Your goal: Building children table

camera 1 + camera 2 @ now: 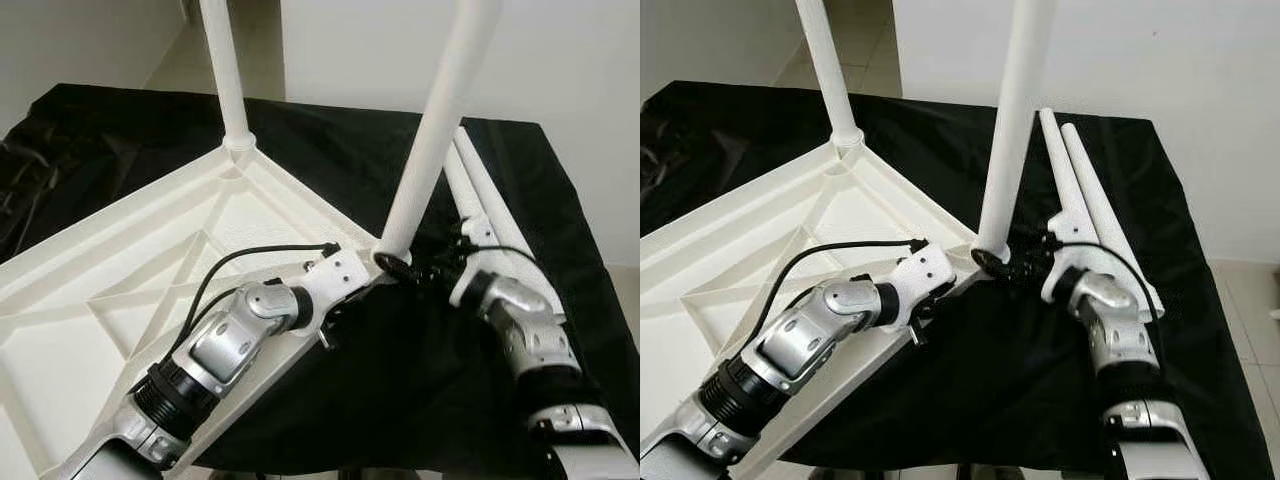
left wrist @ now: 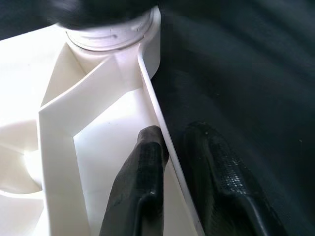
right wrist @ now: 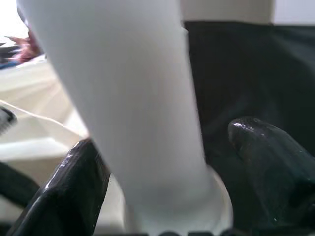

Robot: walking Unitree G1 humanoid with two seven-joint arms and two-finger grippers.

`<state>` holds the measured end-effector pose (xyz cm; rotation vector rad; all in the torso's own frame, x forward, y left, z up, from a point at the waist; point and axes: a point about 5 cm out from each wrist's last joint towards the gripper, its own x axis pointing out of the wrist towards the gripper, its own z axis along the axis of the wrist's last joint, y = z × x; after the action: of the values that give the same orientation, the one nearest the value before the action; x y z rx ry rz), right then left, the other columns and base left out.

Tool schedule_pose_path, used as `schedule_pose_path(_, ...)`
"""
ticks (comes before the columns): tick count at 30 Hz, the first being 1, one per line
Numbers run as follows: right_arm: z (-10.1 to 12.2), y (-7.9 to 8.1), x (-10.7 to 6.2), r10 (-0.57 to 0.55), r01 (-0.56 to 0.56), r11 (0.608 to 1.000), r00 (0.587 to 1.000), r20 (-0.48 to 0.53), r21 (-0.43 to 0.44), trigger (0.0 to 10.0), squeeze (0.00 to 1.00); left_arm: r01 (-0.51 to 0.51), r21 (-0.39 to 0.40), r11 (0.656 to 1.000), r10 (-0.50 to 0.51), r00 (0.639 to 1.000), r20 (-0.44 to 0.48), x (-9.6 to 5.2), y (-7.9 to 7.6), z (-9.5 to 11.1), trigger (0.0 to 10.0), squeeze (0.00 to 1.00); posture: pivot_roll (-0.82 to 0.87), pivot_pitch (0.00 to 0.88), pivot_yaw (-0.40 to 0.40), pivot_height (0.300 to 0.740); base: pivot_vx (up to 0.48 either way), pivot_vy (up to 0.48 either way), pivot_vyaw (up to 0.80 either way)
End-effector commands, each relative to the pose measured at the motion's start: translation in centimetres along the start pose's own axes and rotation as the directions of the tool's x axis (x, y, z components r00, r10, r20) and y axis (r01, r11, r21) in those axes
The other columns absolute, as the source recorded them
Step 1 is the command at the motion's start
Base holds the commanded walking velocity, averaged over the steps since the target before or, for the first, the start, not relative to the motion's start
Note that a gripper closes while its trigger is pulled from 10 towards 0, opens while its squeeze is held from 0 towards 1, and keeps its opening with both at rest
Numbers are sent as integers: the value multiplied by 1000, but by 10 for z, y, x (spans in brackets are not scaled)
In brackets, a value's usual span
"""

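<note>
While the white table top (image 1: 150, 260) lies upside down on a black cloth (image 1: 400, 380), two white legs stand up from it. One leg (image 1: 226, 70) sits in the far corner socket. The other leg (image 1: 432, 130) stands in the corner on the right side of the top, leaning a little to the right. The left gripper (image 2: 174, 167) is at the right edge of the table top, just near that corner. One black finger (image 2: 142, 172) is inside the thin white rim and the other is outside it on the cloth side, so the fingers pinch the rim between them. The right gripper (image 3: 162, 187) is down low at the bottom of the leaning leg. One black finger (image 3: 74, 187) is on one side of the leg and the other finger is on the other side. The fingers are spread around the leg, and there looks to be a small gap beside one of them, so I cannot tell if they squeeze it. Two more white legs (image 1: 1090, 200) lie flat on the cloth, side by side, just right of the standing leg and close to the right arm.
</note>
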<state>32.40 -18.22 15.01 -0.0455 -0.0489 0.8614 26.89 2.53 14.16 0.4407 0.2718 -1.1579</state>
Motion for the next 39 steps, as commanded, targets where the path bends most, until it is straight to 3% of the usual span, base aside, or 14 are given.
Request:
schedule_pose_path(1,0,-1,-3,20,-20,1000,1000,5,15,10000,0,74,-43,996,-76,996,-53,3,-11,-14,10000,0,-12,89,7,740,0,0,0)
schedule_pose_path(7,7,-9,-3,30,-30,1000,999,16,0,10000,0,77,-45,996,-79,995,-54,2,-12,-14,10000,0,-14,90,9,740,0,0,0)
schedule_pose_path(15,-2,-5,18,27,-27,999,1000,-3,-23,10000,0,82,-40,996,-84,995,-53,3,-12,-12,10000,0,-11,85,11,740,0,0,0)
schedule_pose_path(16,-3,-5,19,34,-35,999,999,-3,-16,4824,0,82,-39,996,-84,995,-53,3,-12,-12,10000,0,-6,83,9,740,0,0,0)
schedule_pose_path(17,-3,-4,20,41,-41,999,999,-3,-12,4824,0,81,-39,996,-83,995,-52,4,-12,-12,10000,0,-6,83,9,740,0,0,0)
schedule_pose_path(18,-4,-4,20,46,-46,999,999,-2,-6,1176,0,81,-38,996,-83,995,-52,4,-12,-12,10000,0,-5,83,8,740,0,0,0)
schedule_pose_path(19,-4,-4,21,51,-51,999,999,-5,-6,0,0,80,-38,996,-82,995,-52,4,-11,-11,10000,0,-4,81,8,740,0,0,0)
schedule_pose_path(29,-4,-7,18,72,-72,997,997,-21,-30,0,0,78,-41,996,-80,995,-51,4,-11,-11,10000,0,-7,81,3,740,0,0,0)
schedule_pose_path(36,-2,-9,14,25,-26,999,999,-29,-47,314,0,81,-43,996,-83,995,-48,4,-12,-11,10000,0,-13,84,-1,740,0,0,0)
schedule_pose_path(37,-1,-9,15,-9,8,999,1000,-27,-43,10000,0,82,-45,996,-84,995,-47,5,-13,-11,10000,0,-15,86,-2,740,0,0,0)
schedule_pose_path(39,1,-9,18,-117,116,993,993,-15,-35,10000,0,85,-52,995,-87,995,-45,5,-15,-11,10000,0,-21,93,-8,740,0,0,0)
